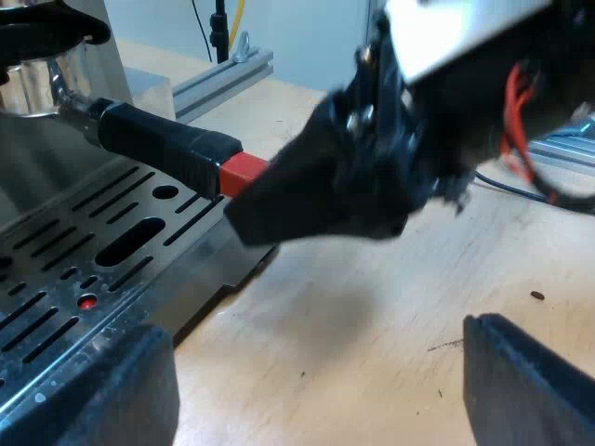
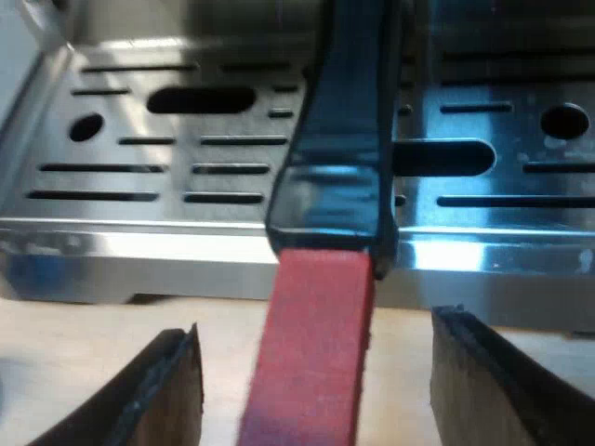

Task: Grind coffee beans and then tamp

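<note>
The metal holder [image 1: 33, 84] sits in the espresso machine's front, above the slotted drip tray [image 1: 56, 279]. Its dark handle [image 1: 158, 144] sticks out over the tray and ends in red [image 1: 244, 173]. My right gripper [image 1: 256, 200] is at that red end. In the right wrist view the red end [image 2: 316, 334] lies between my right gripper's [image 2: 321, 390] fingers, which stand open with a gap on each side. My left gripper [image 1: 316, 390] hovers open over the wooden table beside the tray's edge, with nothing between its fingers.
The steel drip tray [image 2: 186, 186] lies under the handle, its rim meeting the wooden table [image 1: 372, 334]. A small dark speck [image 1: 537, 295] lies on the wood. An aluminium rail [image 1: 223, 79] runs past the machine.
</note>
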Controlling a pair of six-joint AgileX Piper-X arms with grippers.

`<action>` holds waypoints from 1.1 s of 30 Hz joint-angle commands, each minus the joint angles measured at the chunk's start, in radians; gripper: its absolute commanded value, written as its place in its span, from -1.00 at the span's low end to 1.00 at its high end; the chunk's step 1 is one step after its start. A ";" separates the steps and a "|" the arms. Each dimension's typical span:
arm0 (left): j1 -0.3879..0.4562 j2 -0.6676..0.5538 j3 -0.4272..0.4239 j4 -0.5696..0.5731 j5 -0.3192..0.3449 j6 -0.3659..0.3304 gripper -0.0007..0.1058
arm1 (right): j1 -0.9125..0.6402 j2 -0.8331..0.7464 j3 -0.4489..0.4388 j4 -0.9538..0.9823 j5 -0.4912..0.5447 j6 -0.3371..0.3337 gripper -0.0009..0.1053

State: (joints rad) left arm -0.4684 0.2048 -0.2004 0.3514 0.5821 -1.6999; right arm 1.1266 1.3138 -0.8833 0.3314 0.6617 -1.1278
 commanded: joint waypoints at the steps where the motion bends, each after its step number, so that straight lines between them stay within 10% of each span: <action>1: -0.005 0.001 -0.002 -0.021 -0.003 -0.001 0.26 | -0.006 0.017 -0.001 -0.007 0.029 -0.004 0.05; 33: -0.005 0.001 -0.002 -0.021 -0.003 -0.001 0.26 | -0.028 0.108 0.001 -0.149 0.098 -0.111 0.05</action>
State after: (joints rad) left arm -0.4684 0.2048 -0.2004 0.3514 0.5821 -1.6999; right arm 1.1064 1.4218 -0.8810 0.1862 0.7593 -1.2264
